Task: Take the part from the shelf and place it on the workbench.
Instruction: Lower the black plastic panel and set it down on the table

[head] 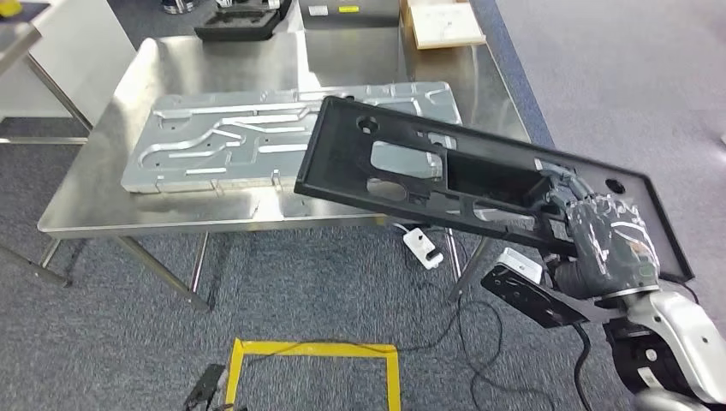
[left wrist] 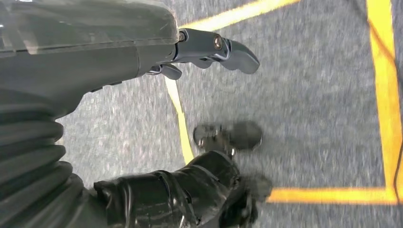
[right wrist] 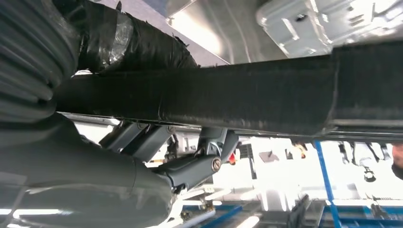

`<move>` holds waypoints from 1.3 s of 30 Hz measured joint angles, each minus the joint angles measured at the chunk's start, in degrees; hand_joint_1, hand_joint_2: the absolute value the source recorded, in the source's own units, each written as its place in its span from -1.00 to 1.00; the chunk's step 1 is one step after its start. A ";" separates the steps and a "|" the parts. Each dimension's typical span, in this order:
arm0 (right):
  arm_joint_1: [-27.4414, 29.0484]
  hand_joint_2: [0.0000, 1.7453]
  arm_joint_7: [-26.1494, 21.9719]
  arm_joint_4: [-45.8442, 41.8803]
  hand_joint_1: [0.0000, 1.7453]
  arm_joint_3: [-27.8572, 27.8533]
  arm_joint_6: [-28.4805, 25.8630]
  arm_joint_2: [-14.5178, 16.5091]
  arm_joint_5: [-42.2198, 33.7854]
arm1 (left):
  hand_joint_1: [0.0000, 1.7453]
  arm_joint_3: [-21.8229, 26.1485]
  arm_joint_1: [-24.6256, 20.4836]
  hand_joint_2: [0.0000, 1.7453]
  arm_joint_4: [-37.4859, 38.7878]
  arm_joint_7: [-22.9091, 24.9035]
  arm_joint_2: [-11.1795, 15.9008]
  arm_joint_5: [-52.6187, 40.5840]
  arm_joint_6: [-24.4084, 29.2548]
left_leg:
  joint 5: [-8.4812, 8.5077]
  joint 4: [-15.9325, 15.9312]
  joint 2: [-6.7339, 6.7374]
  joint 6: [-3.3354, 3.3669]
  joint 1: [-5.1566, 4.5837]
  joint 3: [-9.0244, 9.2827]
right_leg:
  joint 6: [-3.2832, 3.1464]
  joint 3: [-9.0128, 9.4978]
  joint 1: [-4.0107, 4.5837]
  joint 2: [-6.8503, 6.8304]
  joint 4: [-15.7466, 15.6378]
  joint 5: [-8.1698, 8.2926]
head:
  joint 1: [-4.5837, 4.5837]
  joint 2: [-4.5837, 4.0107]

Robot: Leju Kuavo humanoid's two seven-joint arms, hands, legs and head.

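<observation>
The part is a long black plastic panel (head: pixel 428 167) with cut-outs. My right hand (head: pixel 608 235) grips it near its right end, fingers hooked through an opening. It is tilted, its left end low over the front right of the steel workbench (head: pixel 103 171) and overlapping the silver stamped metal plate (head: pixel 257 137) lying there. In the right wrist view the panel's black edge (right wrist: pixel 237 95) runs across, pinched between my thumb (right wrist: pixel 133 42) and fingers (right wrist: pixel 199 166). My left hand (left wrist: pixel 209 50) hangs over the grey carpet holding nothing, its fingers apart.
A black foam tray (head: pixel 240 21) and a wooden box (head: pixel 441 24) stand at the workbench's far side. A white power strip (head: pixel 424 247) and cables lie on the carpet below the bench. Yellow tape (head: pixel 317 349) marks a square on the floor.
</observation>
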 joint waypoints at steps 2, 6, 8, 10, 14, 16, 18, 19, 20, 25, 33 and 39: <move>0.00 1.00 0.00 -0.01 1.00 -0.15 0.03 0.08 -0.07 | -1.00 0.00 0.06 1.00 0.00 -0.09 -0.12 -0.05 -0.07 | -0.48 0.52 0.18 -0.47 0.10 -0.32 | -0.68 0.13 -0.03 -0.51 -0.13 0.01 | -0.09 0.00; -0.03 1.00 -0.01 -0.10 1.00 -0.55 0.29 0.15 -0.29 | -1.00 0.00 0.02 1.00 0.00 -0.11 -0.37 -0.19 -0.26 | -5.97 11.65 1.29 -1.28 0.26 -5.55 | -1.73 0.56 0.21 -1.76 -0.27 -0.23 | -0.47 -0.01; -0.04 1.00 -0.02 -0.10 1.00 -0.59 0.83 0.21 -0.67 | -1.00 0.00 0.11 1.00 0.00 -0.03 -0.49 -0.29 -0.48 | -6.70 15.65 1.36 -1.20 0.26 -7.81 | -1.97 0.68 0.53 -2.32 -0.26 -0.39 | -0.48 0.00; -0.17 1.00 -0.02 -0.12 1.00 -0.60 1.52 0.26 -1.02 | -1.00 0.00 0.17 1.00 0.00 0.15 -0.59 -0.50 -0.58 | -3.58 11.82 1.58 -0.63 0.16 -6.21 | -2.10 0.98 0.86 -2.85 -0.26 -0.58 | -0.48 -0.01; -0.95 1.00 -0.02 -0.15 1.00 -0.59 2.99 0.27 -1.58 | -1.00 0.00 -0.03 1.00 0.00 1.41 -0.65 -1.29 -0.45 | 0.43 0.38 3.83 0.94 -0.96 -0.90 | -1.80 1.44 1.36 -3.92 -0.42 -0.88 | -0.43 -0.01; -1.31 1.00 -0.02 -0.14 1.00 -0.59 3.74 0.27 -1.86 | -1.00 0.00 -0.04 1.00 0.00 1.83 -0.71 -1.66 -0.46 | 0.53 -0.15 3.34 1.20 -1.10 -0.70 | -1.34 1.50 1.44 -4.58 -0.64 -0.84 | -0.42 -0.02; -1.86 1.00 -0.02 -0.11 1.00 -0.57 4.39 0.28 -1.97 | -1.00 -0.01 0.07 1.00 0.00 1.95 -0.85 -1.90 -0.46 | 0.98 -0.91 2.63 1.52 -0.71 -0.32 | -0.85 1.23 1.33 -4.25 0.19 -1.59 | -0.35 -0.01; -2.25 1.00 -0.03 -0.08 1.00 -0.52 4.61 0.30 -1.97 | -1.00 -0.02 0.05 1.00 0.00 1.92 -0.92 -2.02 -0.45 | 1.20 -1.31 2.30 1.74 -0.47 -0.09 | -0.62 0.50 1.28 -3.57 1.89 -2.66 | -0.27 -0.01; -2.58 1.00 -0.05 -0.03 1.00 -0.44 4.77 0.34 -1.96 | -1.00 -0.02 -0.02 1.00 0.00 1.86 -1.01 -2.16 -0.45 | 1.33 -1.53 1.94 1.88 -0.31 0.09 | -0.44 -0.82 1.15 -2.72 4.73 -4.15 | -0.22 -0.01; -3.21 1.00 -0.19 0.60 1.00 0.49 5.65 0.87 -1.42 | -1.00 -0.02 -0.18 1.00 0.00 0.93 -1.58 -2.46 -0.48 | 1.07 -1.05 -0.41 1.85 -0.15 0.07 | 0.26 -4.90 0.72 -1.50 11.88 -4.80 | -0.20 -0.02; -4.42 1.00 -0.15 1.54 1.00 1.90 6.48 1.32 0.37 | -1.00 -0.15 0.08 1.00 0.00 1.94 -2.05 -3.65 -1.22 | 0.01 0.96 -2.09 -0.53 0.04 -1.39 | -1.13 0.46 0.29 0.53 0.34 -0.76 | -0.22 -0.01; -4.76 1.00 -0.11 2.66 1.00 3.01 8.01 1.33 2.93 | -1.00 -0.65 -0.20 1.00 0.00 2.46 -2.55 -3.80 -1.43 | -4.82 14.81 1.12 -1.21 0.13 -8.60 | -2.18 0.90 0.77 -0.63 0.11 -0.87 | -0.65 -0.01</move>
